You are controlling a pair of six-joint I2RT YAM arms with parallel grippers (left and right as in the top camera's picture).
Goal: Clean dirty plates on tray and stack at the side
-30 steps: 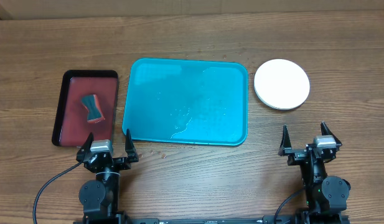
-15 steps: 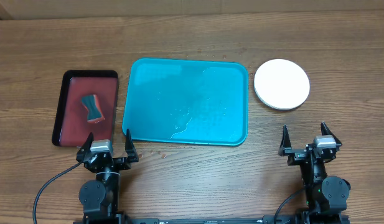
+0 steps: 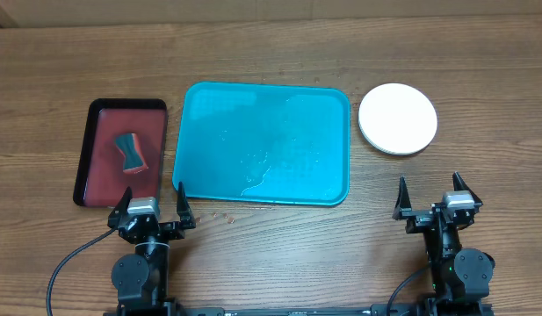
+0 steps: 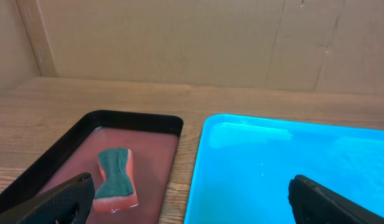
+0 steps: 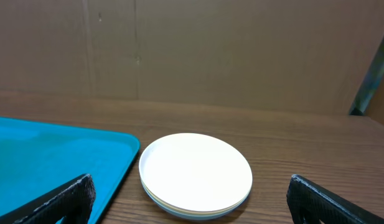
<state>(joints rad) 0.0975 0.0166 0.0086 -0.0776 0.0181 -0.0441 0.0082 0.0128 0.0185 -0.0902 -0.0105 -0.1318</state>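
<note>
The teal tray [image 3: 209,105] lies mid-table with only water drops on it; it shows too in the left wrist view as the tray [image 4: 241,149] and in the right wrist view as the tray [image 5: 30,143]. The plates [image 3: 398,118] sit stacked on the wood right of the tray, white one on top; the stack of plates [image 5: 195,173] shows pale yellow-green and light blue rims below. My left gripper [image 3: 153,213] rests open at the front left, nothing between its fingers. My right gripper [image 3: 433,201] rests open at the front right, well short of the stack.
A dark red tray with a black rim [image 3: 99,180] lies left of the teal tray, holding a green-and-orange sponge [image 3: 129,151], also seen as the sponge [image 4: 116,174]. A cardboard wall [image 5: 192,50] backs the table.
</note>
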